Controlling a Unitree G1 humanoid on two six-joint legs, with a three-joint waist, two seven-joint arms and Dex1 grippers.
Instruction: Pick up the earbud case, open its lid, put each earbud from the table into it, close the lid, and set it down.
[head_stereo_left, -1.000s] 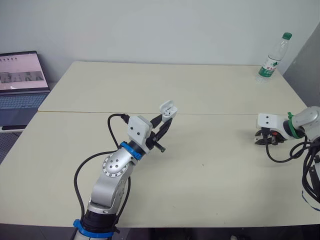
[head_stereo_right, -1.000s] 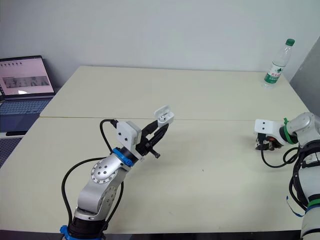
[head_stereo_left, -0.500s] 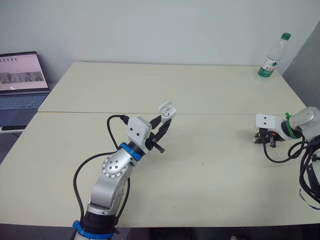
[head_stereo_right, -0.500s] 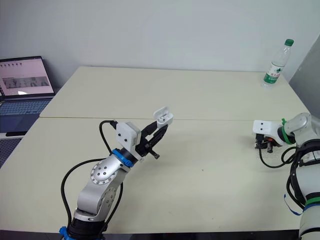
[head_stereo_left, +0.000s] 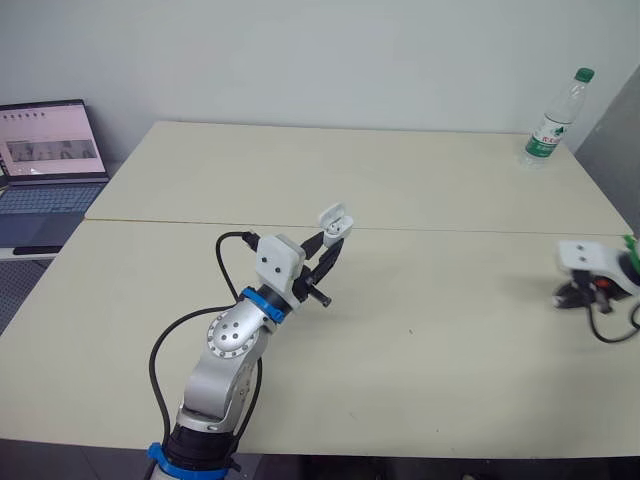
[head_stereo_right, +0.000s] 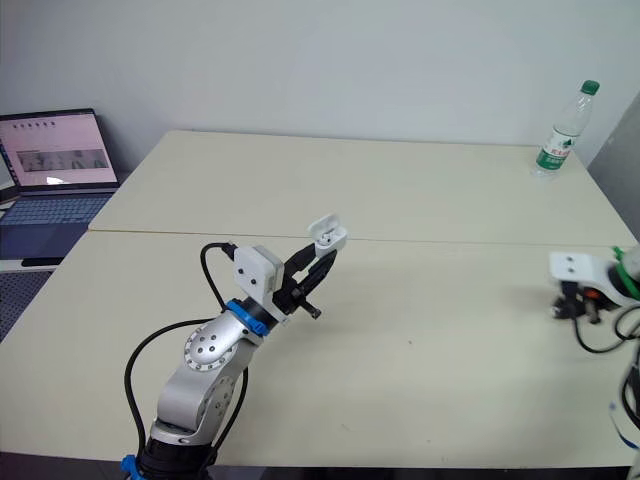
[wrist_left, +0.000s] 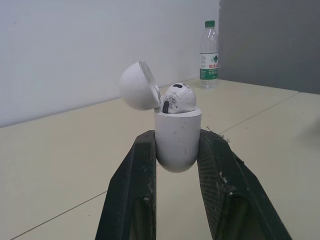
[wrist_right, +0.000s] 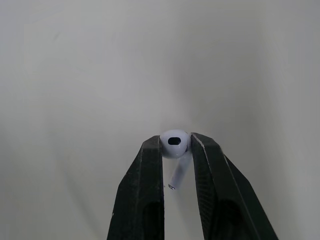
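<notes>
Facing pale wall (head_stereo_left: 300, 50), beige table (head_stereo_left: 420, 180), bottle (head_stereo_left: 553, 125), laptop (head_stereo_left: 45, 165)

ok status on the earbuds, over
Left end effector shut on earbud case, lid open, one earbud seated inside. Right end effector shut on second earbud, well apart from the case. Water bottle at the far right corner, not in the way.

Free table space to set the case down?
Bare table between the left gripper, holding the earbud case, and the right gripper, holding an earbud. The far half is bare up to the bottle at its right corner. Nowhere crowded; tightest near the right gripper.
</notes>
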